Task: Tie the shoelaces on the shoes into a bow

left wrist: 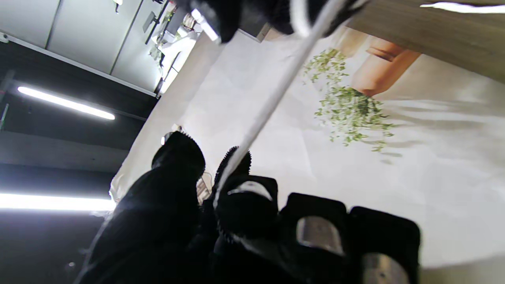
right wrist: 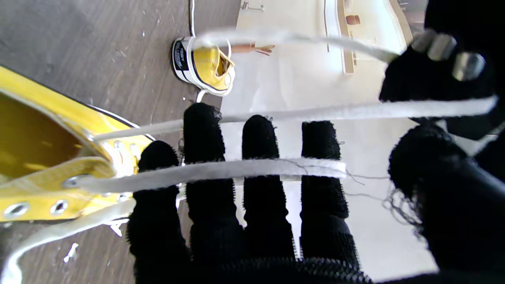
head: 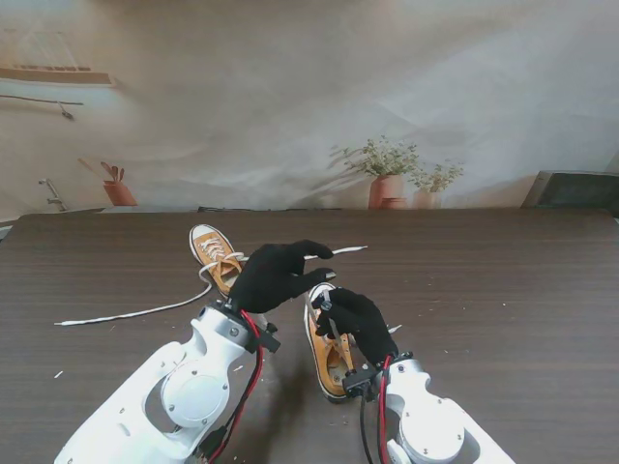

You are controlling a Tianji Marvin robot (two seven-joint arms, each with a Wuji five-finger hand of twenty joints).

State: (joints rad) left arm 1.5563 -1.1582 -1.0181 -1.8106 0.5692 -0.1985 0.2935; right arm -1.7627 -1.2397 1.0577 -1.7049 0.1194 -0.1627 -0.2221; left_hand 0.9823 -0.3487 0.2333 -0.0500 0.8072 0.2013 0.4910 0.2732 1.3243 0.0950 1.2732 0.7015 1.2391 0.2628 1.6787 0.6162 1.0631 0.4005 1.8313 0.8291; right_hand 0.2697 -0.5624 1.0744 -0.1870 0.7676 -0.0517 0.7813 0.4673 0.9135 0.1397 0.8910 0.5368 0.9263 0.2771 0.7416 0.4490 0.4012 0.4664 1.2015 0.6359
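On the dark wood-grain worktop [head: 503, 290], two yellow canvas shoes sit near the middle: the nearer shoe [head: 329, 358] lies under the right hand [head: 356, 322], and the farther shoe [head: 215, 253] rests to the left and farther from me, partly behind the left hand [head: 276, 274]. Both hands wear black gloves. The left hand hovers above the gap between the shoes with its fingers curled forward, and its wrist view shows a white lace [left wrist: 272, 102] running taut from between the thumb and a fingertip [left wrist: 232, 165], so it is pinching that lace. The right hand sits over the nearer shoe's laced front; in its wrist view the four fingers [right wrist: 256, 157] stand side by side, slightly spread, with one flat lace strand [right wrist: 221, 170] lying across their front and another strand [right wrist: 355, 111] passing behind the fingertips toward the left hand's glove. Whether the right thumb clamps either strand, I cannot tell. Both strands lead back to the eyelets of the nearer shoe. A long loose lace [head: 135, 312] from the farther shoe trails left across the worktop, and a lace end [head: 346, 250] pokes out to the right just past the left hand's fingertips. Potted plants [head: 387, 174] show on the backdrop beyond the worktop's far edge.
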